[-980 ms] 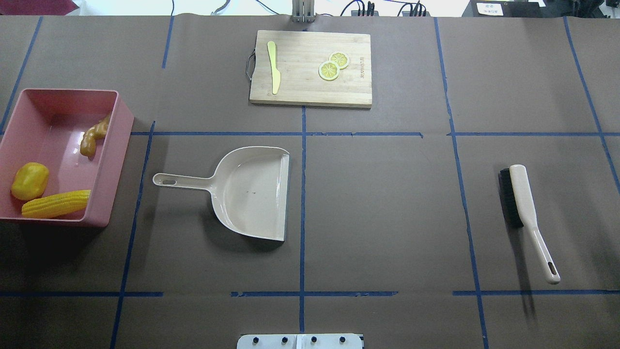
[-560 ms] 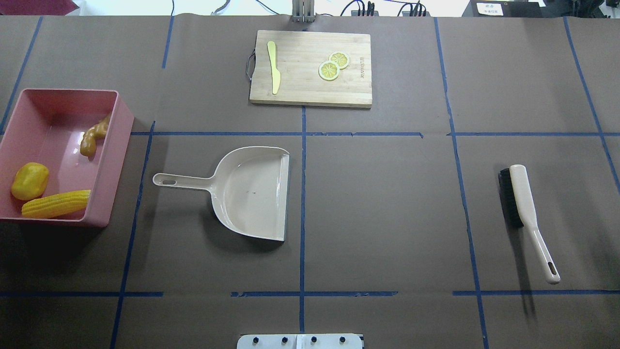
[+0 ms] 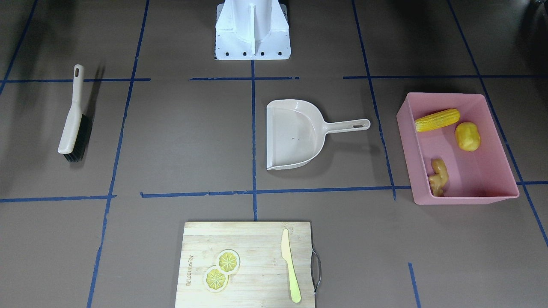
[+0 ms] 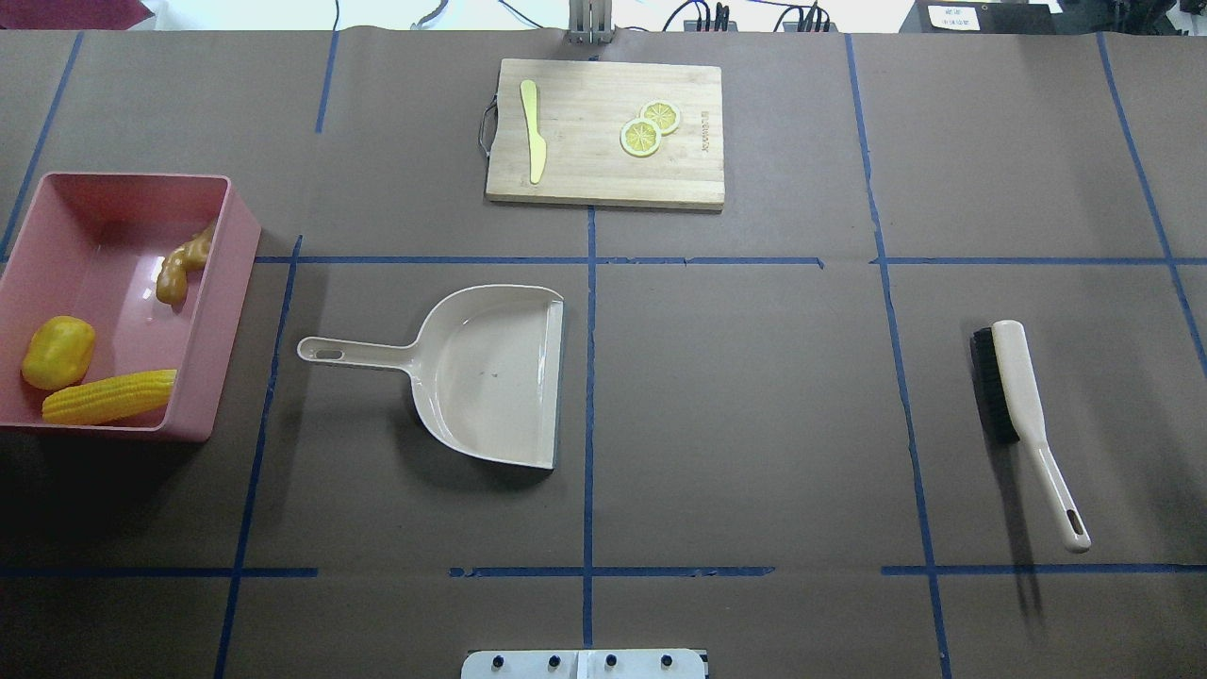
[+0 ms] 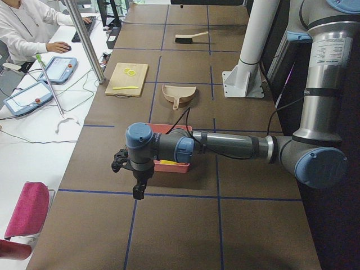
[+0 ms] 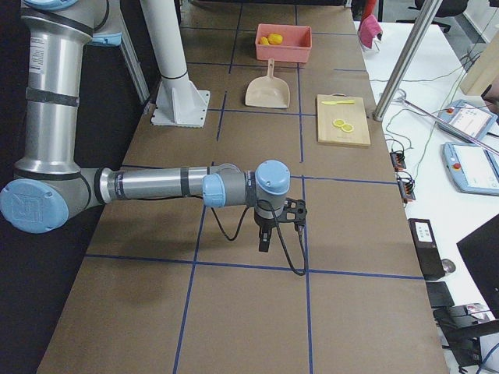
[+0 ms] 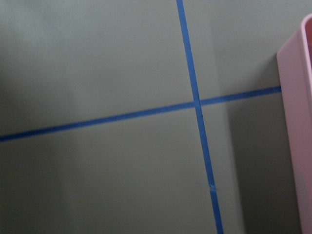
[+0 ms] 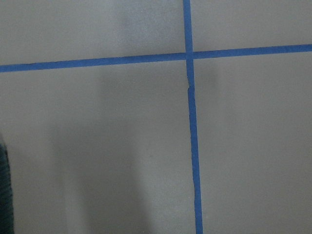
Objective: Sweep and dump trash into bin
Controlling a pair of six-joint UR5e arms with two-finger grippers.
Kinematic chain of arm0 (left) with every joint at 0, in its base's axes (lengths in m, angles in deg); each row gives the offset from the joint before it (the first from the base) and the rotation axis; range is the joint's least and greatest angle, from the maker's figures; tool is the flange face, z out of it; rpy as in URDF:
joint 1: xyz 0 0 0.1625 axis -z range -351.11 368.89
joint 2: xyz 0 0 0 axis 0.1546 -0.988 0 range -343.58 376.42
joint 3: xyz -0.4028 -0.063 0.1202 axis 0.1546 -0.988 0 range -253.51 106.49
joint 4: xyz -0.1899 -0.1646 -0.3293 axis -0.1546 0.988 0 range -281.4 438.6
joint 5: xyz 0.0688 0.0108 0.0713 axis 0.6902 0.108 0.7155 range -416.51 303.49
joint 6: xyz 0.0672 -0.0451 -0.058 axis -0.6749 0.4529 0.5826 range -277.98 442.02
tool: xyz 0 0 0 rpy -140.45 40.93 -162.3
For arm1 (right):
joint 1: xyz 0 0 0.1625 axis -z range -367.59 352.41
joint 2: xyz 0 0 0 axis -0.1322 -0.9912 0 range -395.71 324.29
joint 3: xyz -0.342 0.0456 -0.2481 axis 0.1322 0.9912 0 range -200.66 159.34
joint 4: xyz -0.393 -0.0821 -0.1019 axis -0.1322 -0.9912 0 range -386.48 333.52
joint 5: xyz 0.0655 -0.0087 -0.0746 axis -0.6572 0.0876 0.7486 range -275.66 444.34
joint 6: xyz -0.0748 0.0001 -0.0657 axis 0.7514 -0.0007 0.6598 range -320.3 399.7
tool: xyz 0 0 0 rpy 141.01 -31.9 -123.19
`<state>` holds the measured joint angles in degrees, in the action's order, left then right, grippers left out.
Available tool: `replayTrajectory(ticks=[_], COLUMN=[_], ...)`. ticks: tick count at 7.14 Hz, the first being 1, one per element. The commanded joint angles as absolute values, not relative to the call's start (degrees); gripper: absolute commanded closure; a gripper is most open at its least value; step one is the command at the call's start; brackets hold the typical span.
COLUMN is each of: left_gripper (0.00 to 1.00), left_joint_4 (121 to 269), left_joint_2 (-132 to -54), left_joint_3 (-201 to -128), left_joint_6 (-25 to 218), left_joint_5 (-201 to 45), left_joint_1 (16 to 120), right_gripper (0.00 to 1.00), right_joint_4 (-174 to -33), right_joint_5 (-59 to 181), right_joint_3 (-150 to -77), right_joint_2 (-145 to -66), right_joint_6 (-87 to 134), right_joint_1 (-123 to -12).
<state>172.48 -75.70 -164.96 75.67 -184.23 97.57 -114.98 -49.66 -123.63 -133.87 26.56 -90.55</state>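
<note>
The pink bin [image 4: 132,176] stands at the table's left and also shows in the front view [image 3: 445,95]. In it lie the corn cob [image 4: 108,396], the yellow potato-like lump [image 4: 58,352] and the tan ginger root [image 4: 181,264]. My left gripper [image 5: 138,191] shows only in the exterior left view, hanging over bare table beside the bin [image 5: 174,166]; I cannot tell if it is open. My right gripper [image 6: 265,241] shows only in the exterior right view, over bare table far from the bin; I cannot tell its state. The left wrist view shows the bin's wall [image 7: 297,146].
An empty beige dustpan [image 4: 490,372] lies mid-table, handle toward the bin. A beige brush with black bristles [image 4: 1023,405] lies at the right. A wooden cutting board [image 4: 603,170] at the far edge bears a yellow-green knife [image 4: 534,132] and lemon slices [image 4: 641,138].
</note>
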Motion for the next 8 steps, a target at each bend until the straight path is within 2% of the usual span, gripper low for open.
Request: replayTrajectory(ticks=[1,8], left_gripper=[0.00,0.00], left_joint_4=[172.91,173.26], left_joint_2=[-75.69,-75.77], left_joint_3=[-164.40,-164.83], left_joint_6=[75.70,75.34], left_joint_5=[-187.43,-189.93], left_joint_1=[97.49,97.49], right_gripper=[0.00,0.00], right_joint_4=[-114.98,-115.07], right_joint_5=[-49.87,-50.13], right_joint_3=[-123.49,-123.58], right_joint_2=[-133.62,-133.45], right_joint_6=[26.52,26.61], right_joint_1=[-90.56,-90.48])
